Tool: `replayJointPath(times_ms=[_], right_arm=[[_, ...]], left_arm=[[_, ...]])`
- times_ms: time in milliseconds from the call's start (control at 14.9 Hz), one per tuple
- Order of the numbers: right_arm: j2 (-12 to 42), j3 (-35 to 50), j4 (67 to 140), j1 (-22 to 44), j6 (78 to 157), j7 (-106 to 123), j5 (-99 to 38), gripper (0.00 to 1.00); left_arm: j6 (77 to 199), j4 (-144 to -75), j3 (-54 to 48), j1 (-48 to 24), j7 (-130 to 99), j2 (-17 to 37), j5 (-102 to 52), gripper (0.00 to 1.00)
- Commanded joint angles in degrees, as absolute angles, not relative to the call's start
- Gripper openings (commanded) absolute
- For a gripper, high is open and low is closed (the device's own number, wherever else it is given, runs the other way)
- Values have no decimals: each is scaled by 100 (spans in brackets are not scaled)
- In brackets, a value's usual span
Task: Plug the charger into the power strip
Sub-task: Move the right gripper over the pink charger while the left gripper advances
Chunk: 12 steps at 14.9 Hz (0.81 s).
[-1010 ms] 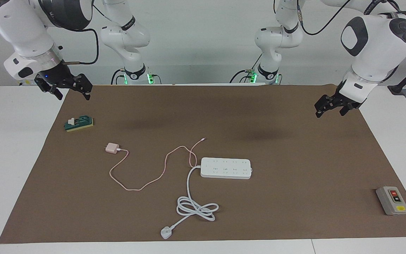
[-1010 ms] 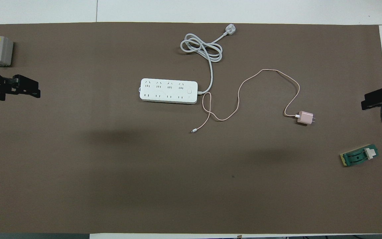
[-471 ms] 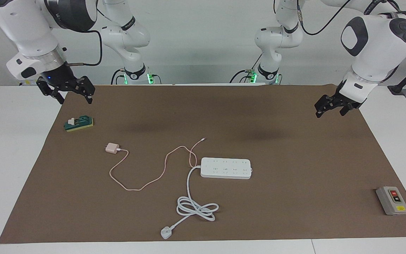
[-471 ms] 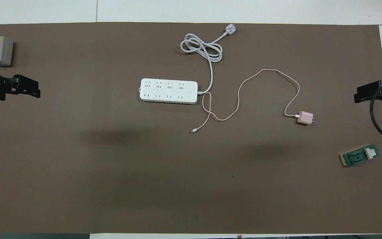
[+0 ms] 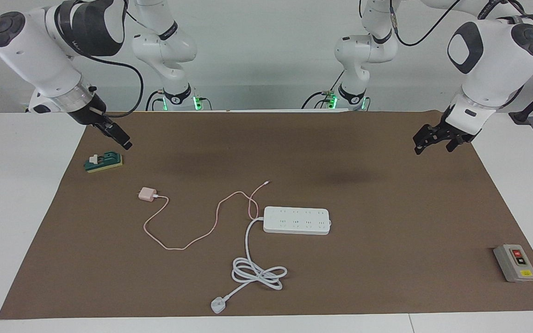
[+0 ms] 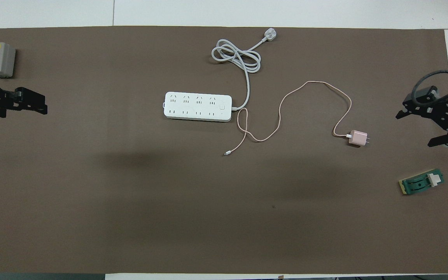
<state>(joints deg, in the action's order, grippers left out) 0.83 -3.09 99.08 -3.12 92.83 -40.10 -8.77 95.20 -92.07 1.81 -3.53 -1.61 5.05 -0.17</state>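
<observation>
Right pincer [image 6: 426, 130] is held raised over the brown mat [image 6: 130, 194] at the right arm's end of the desk [image 5: 12, 194], fingers spread wide with nothing between them. Left pincer [image 5: 433, 141] is parked in the air over the mat edge at the left arm's end; this arm is idle, fingers spread, nothing gripped.

Nearest the robots, a small green block with a white clip [image 5: 103, 161] is seen on the mat, just beside the spot under the right pincer, not touched by it. The charger [image 6: 358, 137] is found next, farther from the robots than the block, well clear of the right pincer. Its thin pink cable [image 6: 305, 83] is looped across the mat toward the power strip [image 5: 296, 220], the free tip lying loose near the strip's corded end. The strip lies flat mid-mat, sockets up, well apart from both pincers. Farther out, its white cord [image 5: 257, 273] is coiled, ending in a white three-pin plug [image 5: 218, 305] near the mat's edge. A grey switch box [image 5: 515, 263] sits at the left arm's end, well apart from the left pincer.
</observation>
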Motion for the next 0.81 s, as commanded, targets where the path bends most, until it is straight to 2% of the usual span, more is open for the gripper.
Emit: replayJointPath(times_ms=[0,337,538,740], right_arm=[[184,-264,10168,-334,9728,-5408,-1090,100],[360,-272,10696,-562,10571,-6933,-1773,100],[518,-264,10766,-510,10950,-7907,-1872,100],[686,-272,11038,-580,11276,-7963,-2300,100]], left_arm=[[9615,-9255,246,-413,-79,483,-88,100],[9615,-9246,237,-404,-105,448,-123,100],[9580,-9237,272,-325,-149,448,-894,100],[9588,-9229,308,-194,-534,457,-1631,100]])
